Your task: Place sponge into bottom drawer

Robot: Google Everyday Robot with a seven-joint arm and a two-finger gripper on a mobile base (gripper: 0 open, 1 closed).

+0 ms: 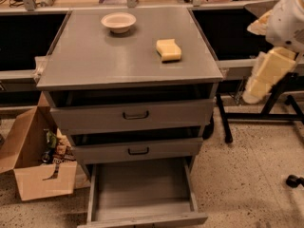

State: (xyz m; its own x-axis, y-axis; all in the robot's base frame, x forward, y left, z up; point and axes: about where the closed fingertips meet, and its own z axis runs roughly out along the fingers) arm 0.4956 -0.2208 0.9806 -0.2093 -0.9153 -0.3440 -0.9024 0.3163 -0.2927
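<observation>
The pale-yellow sponge [168,50] lies on the grey cabinet top [95,65], right of centre. The bottom drawer [142,189] is pulled out at floor level and its grey tray holds nothing. My arm comes in at the right edge, and its cream gripper [256,89] hangs beside the cabinet's right side. It is above the level of the top and well to the right of the sponge, touching nothing.
A round cream bowl [118,22] stands at the back of the cabinet top. The two upper drawers [135,114] with dark handles are slightly ajar. An open cardboard box [35,160] with items sits on the floor at left. Black table legs [273,101] stand at right.
</observation>
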